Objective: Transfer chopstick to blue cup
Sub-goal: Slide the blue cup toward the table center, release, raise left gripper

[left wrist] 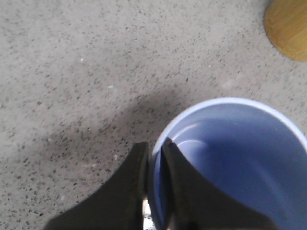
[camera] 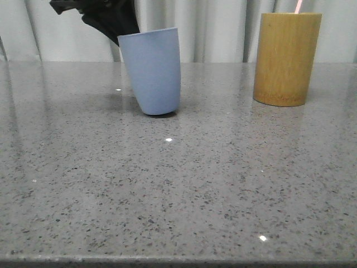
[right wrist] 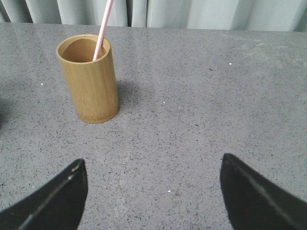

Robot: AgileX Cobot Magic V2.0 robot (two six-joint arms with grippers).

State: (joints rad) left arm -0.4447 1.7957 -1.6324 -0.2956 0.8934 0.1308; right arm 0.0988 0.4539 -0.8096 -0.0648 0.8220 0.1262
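Note:
The blue cup (camera: pixel 151 70) stands tilted on the grey stone table, its base lifted on one side. My left gripper (left wrist: pixel 154 149) is shut on the cup's rim (left wrist: pixel 156 143), one finger inside and one outside; in the front view it (camera: pixel 111 19) shows above and behind the cup. The cup's inside (left wrist: pixel 240 158) looks empty. A pale pink chopstick (right wrist: pixel 102 29) leans in the tan bamboo holder (right wrist: pixel 90 79); its tip shows in the front view (camera: pixel 298 6) above the holder (camera: pixel 285 58). My right gripper (right wrist: pixel 151 165) is open and empty, well short of the holder.
The speckled grey table (camera: pixel 178 190) runs to a front edge near the camera. Pale curtains (camera: pixel 217 28) hang behind it. The holder's edge also shows in the left wrist view (left wrist: pixel 288 26).

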